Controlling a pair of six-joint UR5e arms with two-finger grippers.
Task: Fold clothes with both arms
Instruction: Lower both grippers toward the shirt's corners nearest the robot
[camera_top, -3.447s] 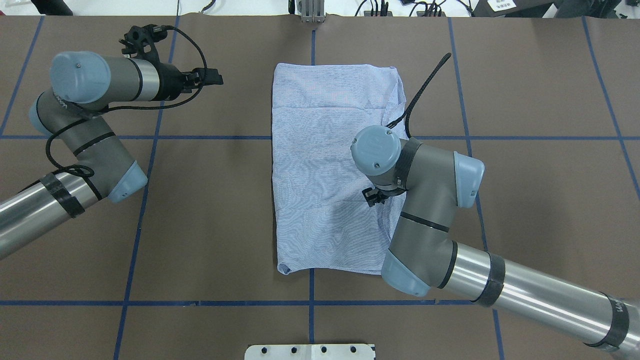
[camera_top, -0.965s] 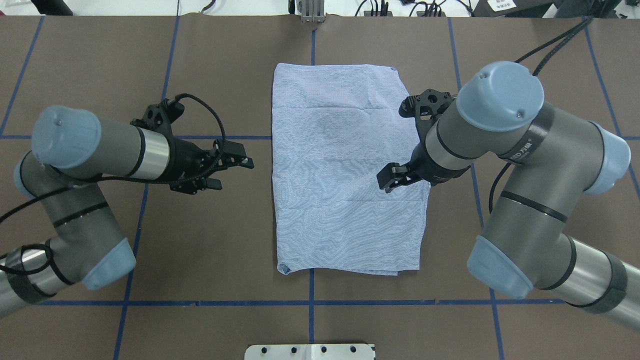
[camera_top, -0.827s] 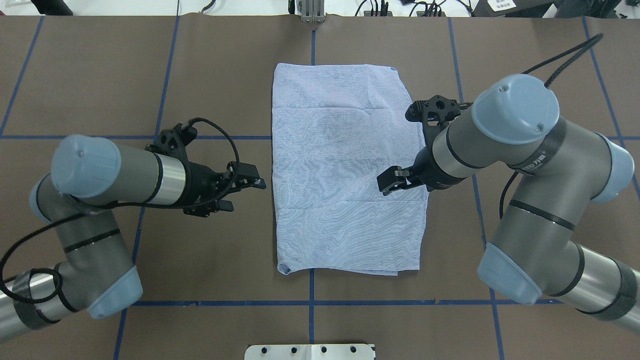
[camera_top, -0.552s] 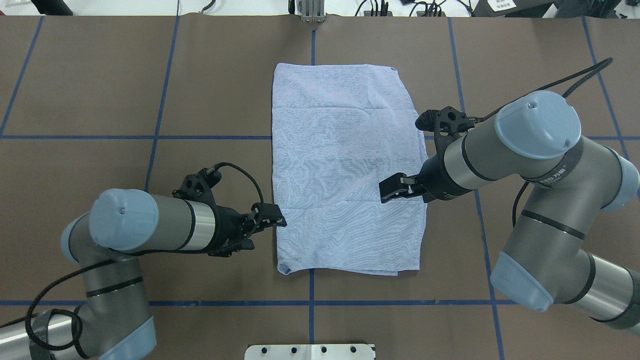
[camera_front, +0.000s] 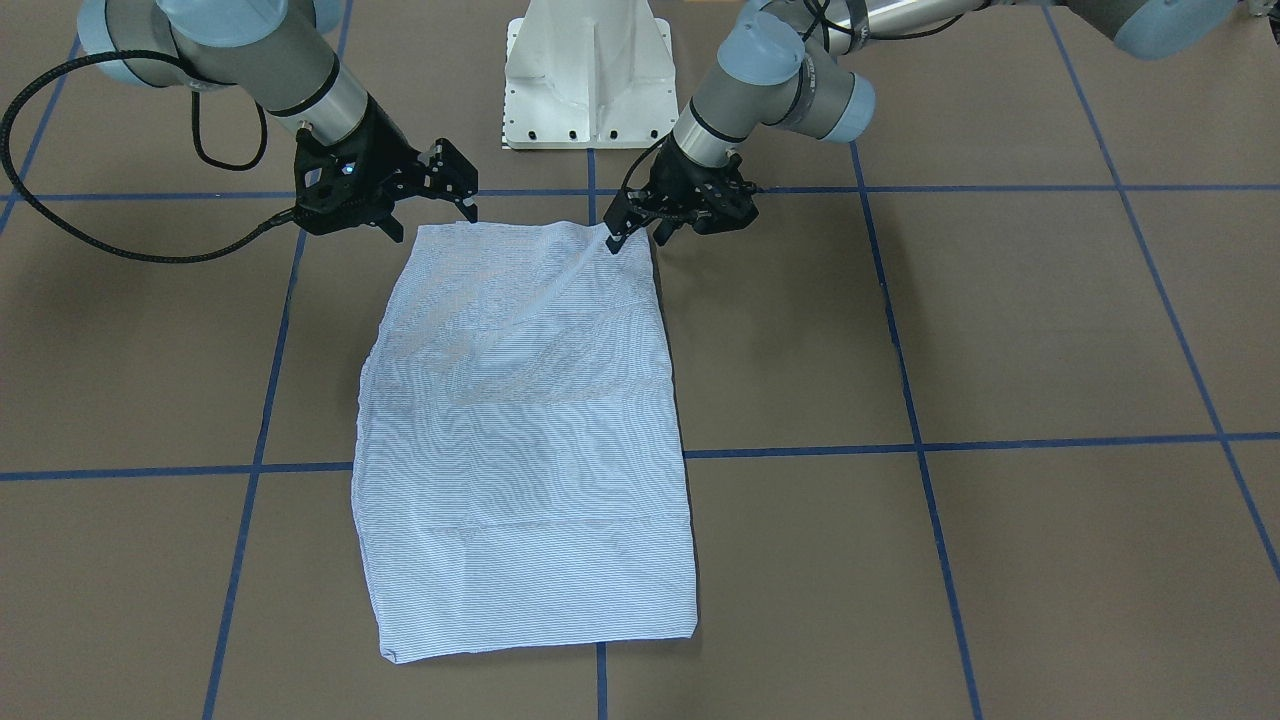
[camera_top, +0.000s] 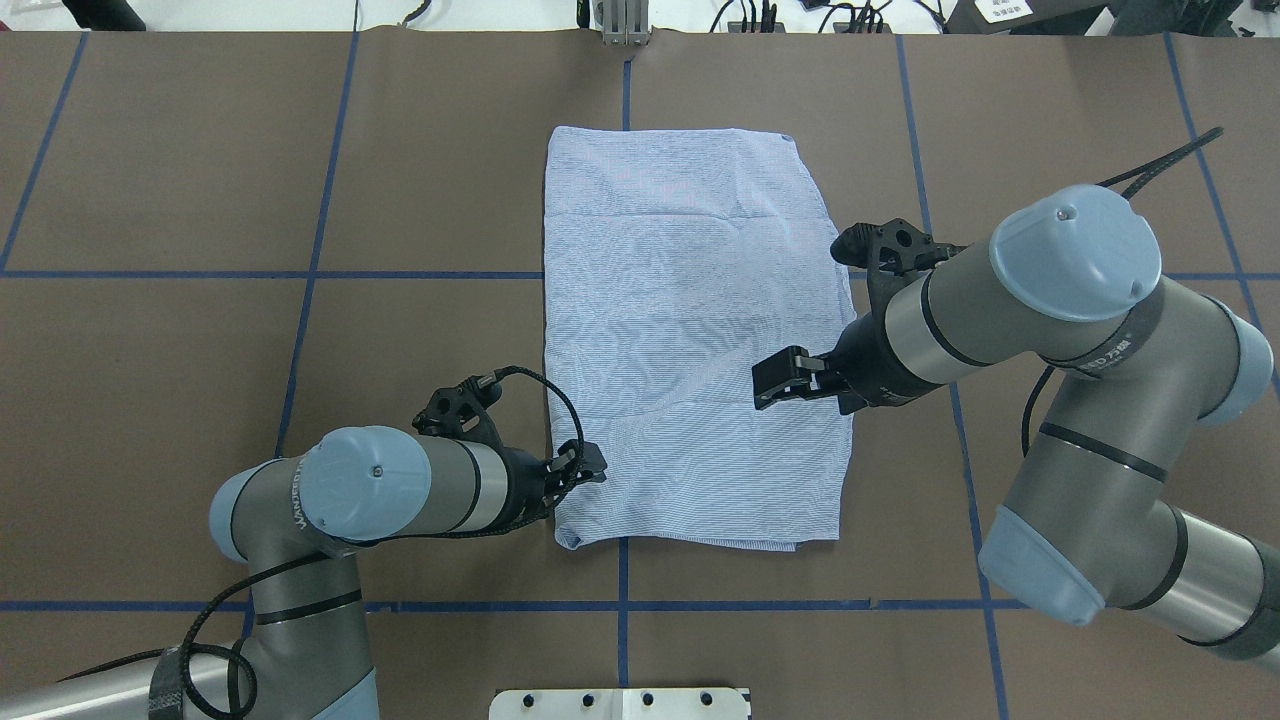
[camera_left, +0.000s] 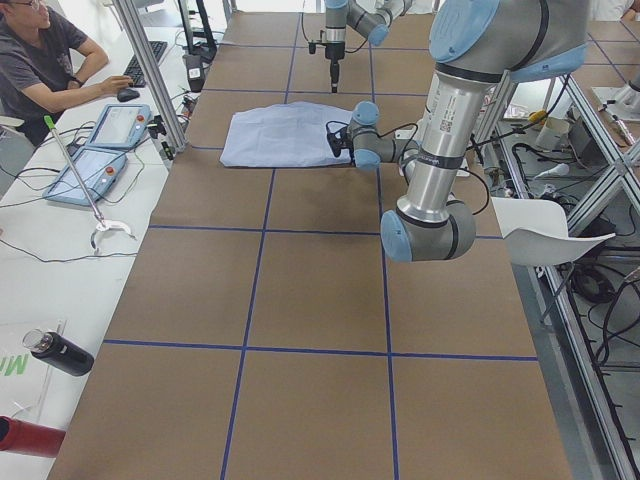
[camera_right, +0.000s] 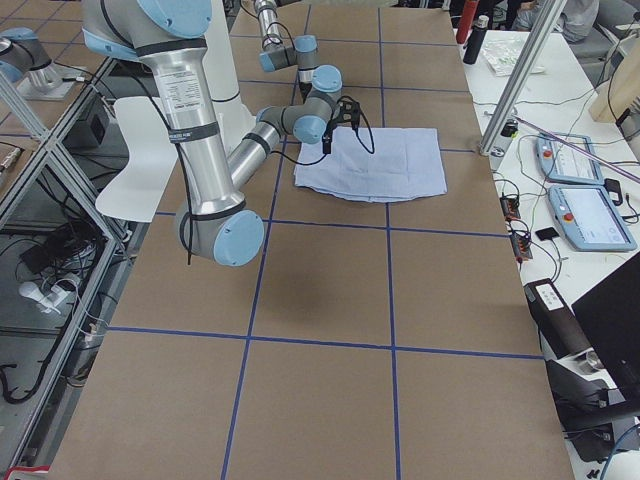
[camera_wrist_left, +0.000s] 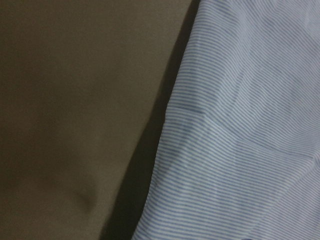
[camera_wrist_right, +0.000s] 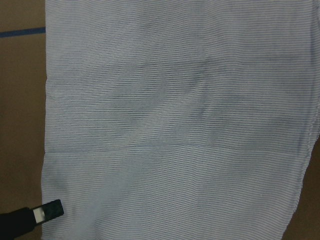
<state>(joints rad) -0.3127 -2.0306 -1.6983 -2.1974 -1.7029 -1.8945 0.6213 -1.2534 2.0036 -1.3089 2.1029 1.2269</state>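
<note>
Here's the shirt (camera_top: 690, 340), folded down to a long, tidy rectangle and lying flat in the middle of the table (camera_top: 400, 150), its long sides running 12 to 6 as the robot sees it. The left gripper (camera_top: 590, 468) is down low at the shirt's 7 o'clock corner, right on the left edge. The front view shows its jaws apart, one finger (camera_front: 613, 238) over the cloth and the other just off it above the brown table. Whether either one touches the fabric, can't tell. Its wrist view is tight on that striped edge, a small crease running in from it, with bare table alongside. Over to the right gripper (camera_top: 778, 378): it hangs above the shirt's 4 o'clock side, well clear of the cloth, jaws spread wide in the front view. Its wrist view looks down on a broad sweep of stripes, with one fingertip (camera_wrist_right: 49, 211) poking in at 7 o'clock of that view.
</note>
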